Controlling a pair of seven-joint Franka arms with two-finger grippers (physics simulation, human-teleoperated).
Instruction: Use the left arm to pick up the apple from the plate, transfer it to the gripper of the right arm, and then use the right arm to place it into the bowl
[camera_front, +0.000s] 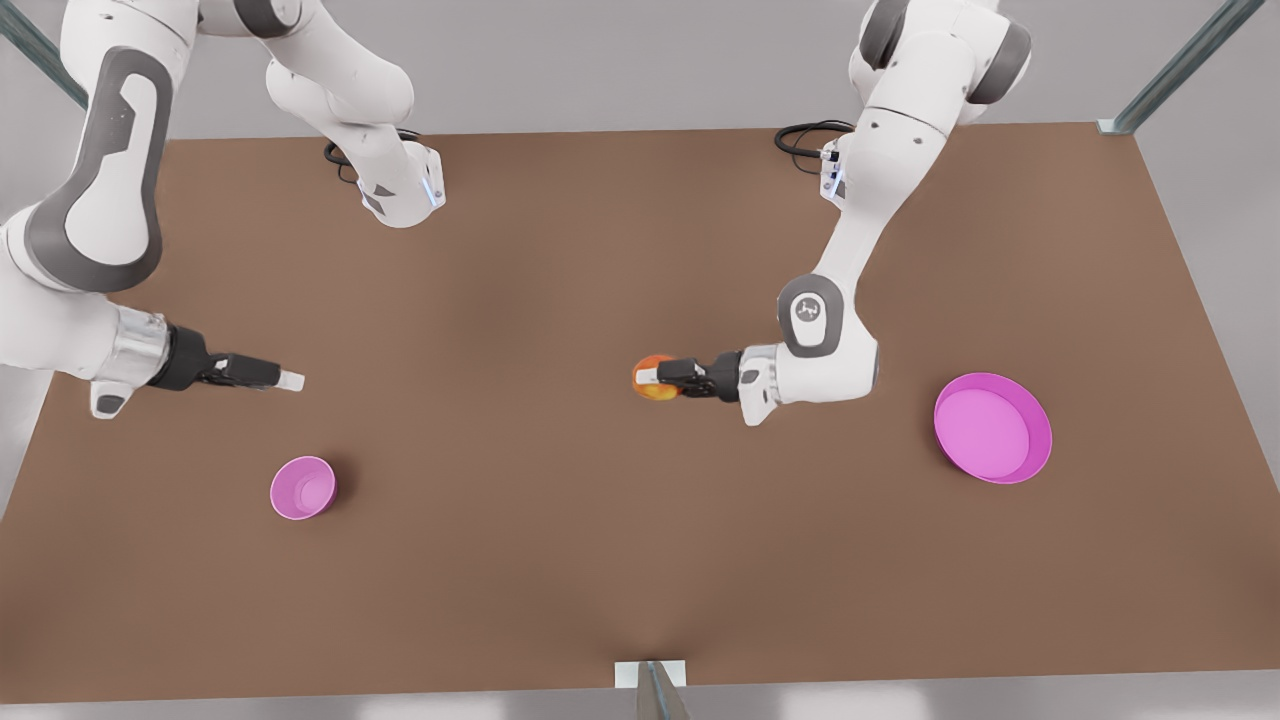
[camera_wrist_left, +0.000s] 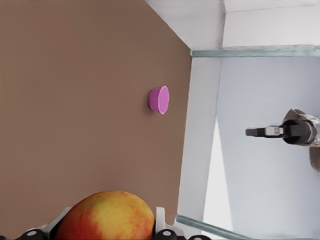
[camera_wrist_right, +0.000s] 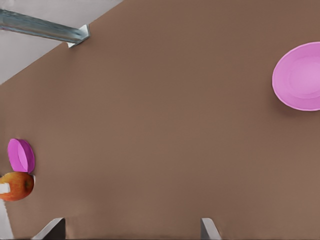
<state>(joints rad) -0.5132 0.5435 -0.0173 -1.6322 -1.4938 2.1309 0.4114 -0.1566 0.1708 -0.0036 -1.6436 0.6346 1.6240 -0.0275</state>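
Note:
The red-orange apple (camera_front: 660, 392) hangs above the middle of the brown table, with my left gripper (camera_front: 652, 378) shut on it. In the left wrist view the apple (camera_wrist_left: 107, 215) sits between the white pads. My right gripper (camera_front: 290, 380) hovers far toward the front view's left, pointing at the apple with a wide gap between them. Its fingertips (camera_wrist_right: 55, 225) stand apart, so it is open with nothing between them. The small pink bowl (camera_front: 303, 487) sits just in front of the right gripper. The magenta plate (camera_front: 992, 428) lies bare at the front view's right.
Black cables (camera_front: 805, 135) coil near each arm's base at the back of the table (camera_front: 560, 560). Metal frame posts (camera_front: 1180, 65) rise at the table corners, and a white bracket (camera_front: 650, 672) sits at the middle of the front edge.

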